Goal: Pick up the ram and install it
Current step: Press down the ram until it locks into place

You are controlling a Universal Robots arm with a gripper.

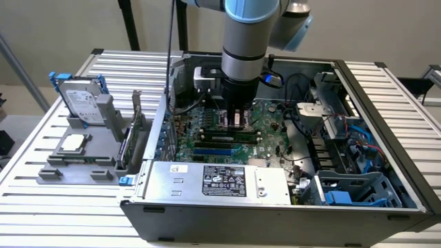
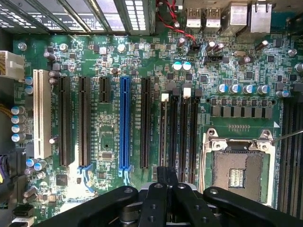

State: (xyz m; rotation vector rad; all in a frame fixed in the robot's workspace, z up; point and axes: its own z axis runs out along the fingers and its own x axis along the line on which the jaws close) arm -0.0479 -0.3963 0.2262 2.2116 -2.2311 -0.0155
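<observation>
Pincer (image 2: 166, 182) clenched, poised over motherboard (image 2: 113, 71) memory slots (image 2: 182, 127). Ram (image 1: 231, 137) lying seated in a slot just below pincer. Power-supply label (image 1: 226, 182) writing unreadable.

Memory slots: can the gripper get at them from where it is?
Probably yes. The shut gripper hangs just above the memory slots beside the empty processor socket, and nothing stands between them.

Hard drive (image 1: 81, 101), processor chip (image 1: 73, 144) on grey holder (image 1: 79, 160); open PC case (image 1: 289, 209).
</observation>
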